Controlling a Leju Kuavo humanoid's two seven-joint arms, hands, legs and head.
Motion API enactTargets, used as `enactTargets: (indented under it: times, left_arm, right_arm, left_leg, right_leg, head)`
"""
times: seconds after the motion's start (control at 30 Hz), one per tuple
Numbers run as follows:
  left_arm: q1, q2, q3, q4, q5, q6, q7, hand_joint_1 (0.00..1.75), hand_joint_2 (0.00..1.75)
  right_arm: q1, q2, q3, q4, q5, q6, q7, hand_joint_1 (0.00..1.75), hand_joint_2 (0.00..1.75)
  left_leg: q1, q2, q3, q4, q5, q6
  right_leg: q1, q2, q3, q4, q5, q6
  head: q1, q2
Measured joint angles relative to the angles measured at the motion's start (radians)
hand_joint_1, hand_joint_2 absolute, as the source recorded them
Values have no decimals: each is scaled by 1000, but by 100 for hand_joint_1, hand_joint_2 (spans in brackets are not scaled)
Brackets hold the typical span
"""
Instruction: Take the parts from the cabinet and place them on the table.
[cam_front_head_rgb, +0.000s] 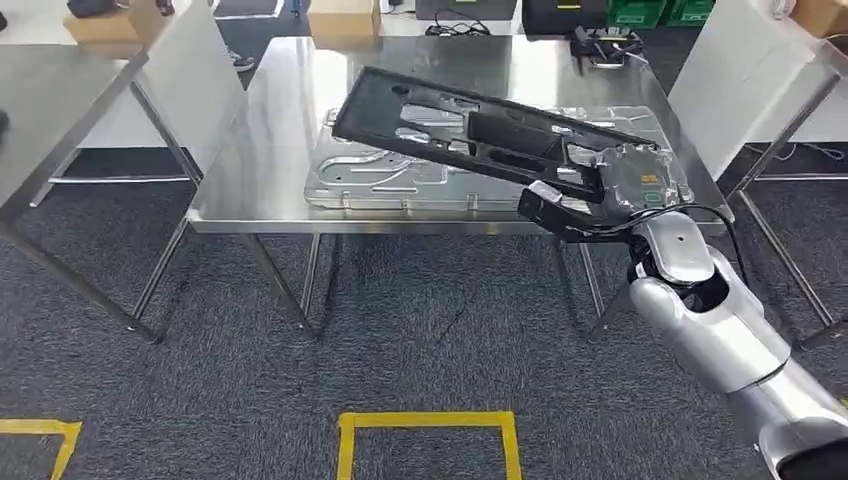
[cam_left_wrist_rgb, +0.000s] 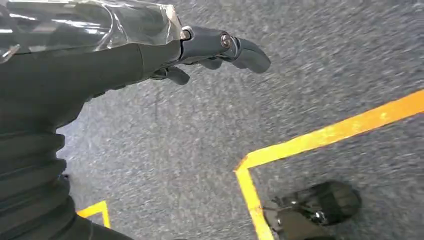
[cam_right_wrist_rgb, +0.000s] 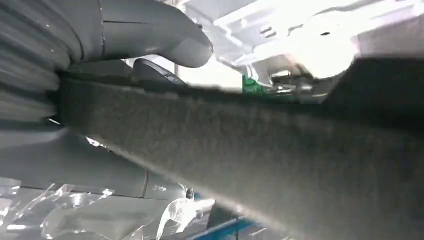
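Head view: right hand (cam_front_head_rgb: 585, 205) grips long black panel (cam_front_head_rgb: 470, 125) by its end, centre-right of frame, tilted above steel worktop (cam_front_head_rgb: 265, 150) and silver tray (cam_front_head_rgb: 360, 175). Left hand (cam_left_wrist_rgb: 210, 50) apparently holds nothing, fingers loosely curled over grey carpet (cam_left_wrist_rgb: 310, 60).

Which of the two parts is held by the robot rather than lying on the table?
The black panel, gripped at its near end by the right hand and tilted above the table; the silver metal panel lies flat beneath it.
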Motion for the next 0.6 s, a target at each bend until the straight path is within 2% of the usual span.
enactTargets:
  times: [0.03,0.1,0.13,0.17,0.2,0.27,0.3,0.33,0.37,0.4,0.47,0.5,0.53,0.57,0.6]
  left_arm:
    - [-2,0,0,0,0,0,1,0,175]
    - [0,0,0,0,0,0,3,0,175]
    - [0,0,0,0,-1,1,3,0,175]
    - [0,1,0,0,-1,1,2,0,175]
    - [-3,2,0,0,-1,1,2,0,175]
    - [-3,1,0,0,-1,1,2,0,175]
    - [-1,1,0,0,-1,0,2,0,175]
    - [2,0,0,0,1,0,2,0,175]
    - [4,0,0,0,1,1,2,0,175]
    - [4,0,0,0,1,1,2,0,175]
    - [4,0,0,0,1,1,2,0,175]
    - [1,0,0,0,1,1,2,0,175]
    - [-2,0,0,0,1,0,2,0,175]
    - [-2,0,-1,0,2,0,2,0,175]
    - [0,0,-1,0,2,0,2,0,175]
  right_arm:
    - [0,0,0,0,-1,-1,0,175,175]
    - [4,0,0,0,-1,-3,1,175,175]
    - [1,0,-1,1,-1,-4,1,175,175]
    - [4,0,-2,1,1,-5,1,175,175]
    - [1,0,-2,1,0,-5,1,175,175]
    - [4,-1,-2,1,-2,-5,1,175,175]
    - [8,-1,-2,1,-2,-5,1,175,175]
    - [11,-1,-2,1,-2,-5,1,175,175]
    - [12,-1,-2,1,-3,-5,2,175,175]
    - [12,-2,-2,1,-3,-6,1,175,175]
    - [13,-2,-2,1,-2,-9,-7,175,175]
    - [14,-2,-1,1,-1,-17,-11,175,175]
    - [13,-1,-1,0,-1,-19,-15,175,175]
    - [15,1,-1,0,-1,-20,-16,175,175]
    - [16,0,-1,0,0,-20,-16,175,175]
  left_leg:
    - [-7,-2,0,-8,-6,-3]
    - [-11,-1,11,-22,-11,8]
    - [-1,-4,30,-34,-9,8]
    - [-1,-3,42,-42,-7,8]
    - [3,-3,48,-42,-11,14]
    - [3,-3,62,-42,-23,16]
    - [4,-3,68,-42,-30,14]
    - [4,-3,77,-42,-38,10]
    - [5,-3,86,-41,-45,7]
    - [7,-3,98,-41,-55,2]
    - [9,-3,122,-41,-75,-10]
    - [5,-1,127,-39,-83,-18]
    - [4,0,121,-38,-88,-25]
    - [4,3,123,-39,-93,-31]
    - [4,3,128,-30,-91,-35]
  right_leg:
    - [-12,1,0,-4,-1,5]
    - [-11,1,2,6,11,16]
    - [-13,-2,5,9,5,18]
    - [-16,-12,-1,31,-9,21]
    - [-15,-14,-30,84,-36,25]
    - [-19,-14,-117,231,-89,39]
    - [-22,-15,-160,291,-102,46]
    - [-24,-17,-182,304,-92,51]
    - [-26,-20,-178,270,-59,54]
    - [-27,-23,-152,191,-3,55]
    - [-30,-34,-78,5,111,57]
    - [-21,-37,-69,-18,75,49]
    - [-19,-35,-70,-16,72,30]
    - [-17,-32,-70,-14,80,19]
    - [-16,-31,-68,-14,71,9]
  head:
    - [0,0]
    - [-1,0]
    - [0,0]
    - [0,0]
    - [0,0]
    - [0,0]
    - [0,0]
    - [0,0]
    - [0,0]
    - [0,0]
    - [0,0]
    - [0,0]
    - [0,0]
    - [0,0]
    - [0,0]
